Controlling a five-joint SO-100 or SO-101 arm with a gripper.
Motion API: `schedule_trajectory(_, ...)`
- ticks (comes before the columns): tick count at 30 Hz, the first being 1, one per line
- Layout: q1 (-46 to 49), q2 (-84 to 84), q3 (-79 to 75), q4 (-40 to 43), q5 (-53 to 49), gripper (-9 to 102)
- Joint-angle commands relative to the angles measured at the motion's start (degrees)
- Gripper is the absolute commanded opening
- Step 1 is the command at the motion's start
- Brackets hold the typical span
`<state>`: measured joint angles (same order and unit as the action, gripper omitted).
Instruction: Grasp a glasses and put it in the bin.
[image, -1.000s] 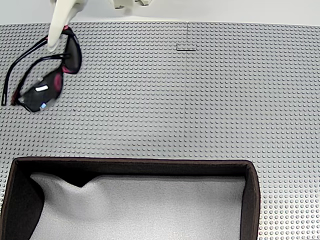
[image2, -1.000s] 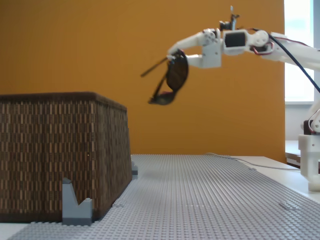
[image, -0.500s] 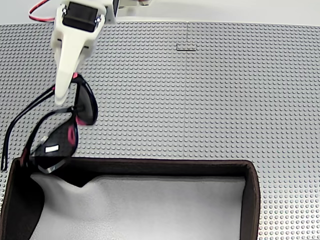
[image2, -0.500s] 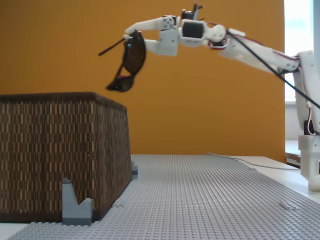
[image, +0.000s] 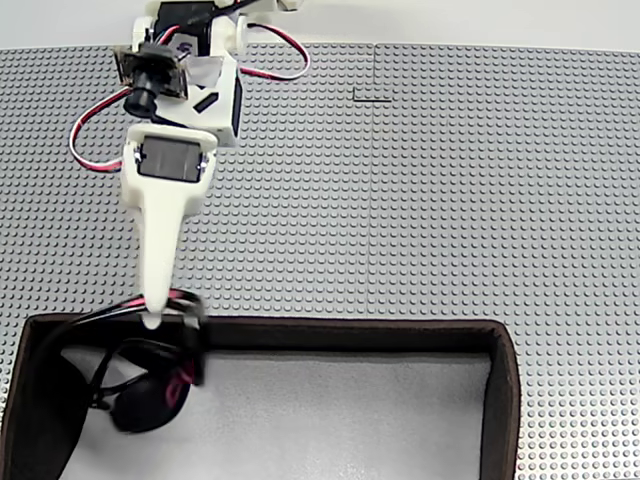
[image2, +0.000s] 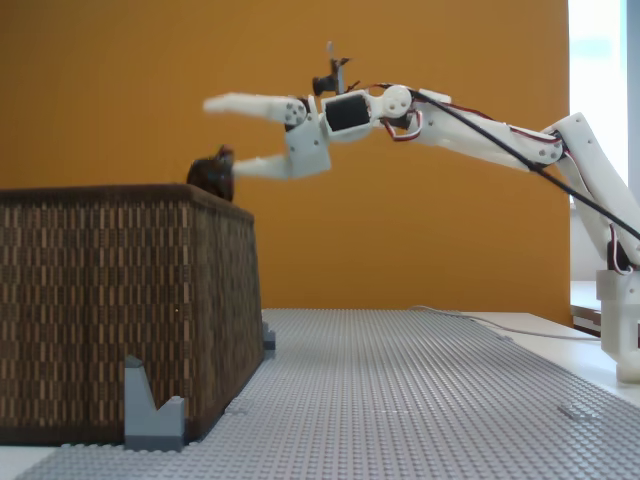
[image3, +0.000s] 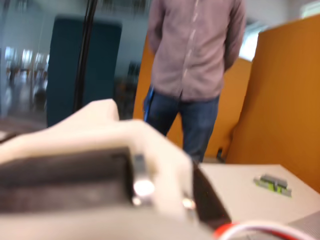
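Observation:
The glasses (image: 150, 398), black with pink accents, lie tilted in the left end of the bin (image: 350, 333), with their arms reaching toward the bin's left wall. In a fixed view from the side, the glasses (image2: 212, 176) show as a dark shape just at the top rim of the brown woven bin (image2: 100, 300). My white gripper (image2: 223, 137) hangs over that rim, open, with one finger raised and the other lower finger beside the glasses. From above, the gripper (image: 152, 316) points at the bin's far wall near its left corner.
A grey studded baseplate (image: 420, 200) covers the table. A small grey brick (image2: 155, 410) stands against the bin's near corner. An orange wall (image2: 120, 90) is behind. In the wrist view a person (image3: 195, 65) stands in the background.
The arm carried the glasses from above the table's far left to the bin's left end. The gripper has opened and the glasses have dropped down to the bin's rim and inside.

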<state>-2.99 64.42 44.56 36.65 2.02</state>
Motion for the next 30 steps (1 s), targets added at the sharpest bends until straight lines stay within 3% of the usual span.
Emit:
schedule_trajectory(1, 0.0, 0.5, -2.8, 9.7, 3.0, 34)
schedule_trajectory(8, -0.1, 0.5, -2.9, 24.3, 7.8, 36)
schedule_trajectory(16, 0.1, 3.5, -2.2, 28.2, 9.1, 36)
schedule_trajectory(22, 0.6, 21.6, 15.3, 12.9, 5.7, 36)
schedule_trajectory(30, 1.7, 60.9, 60.0, -6.2, -4.4, 35)
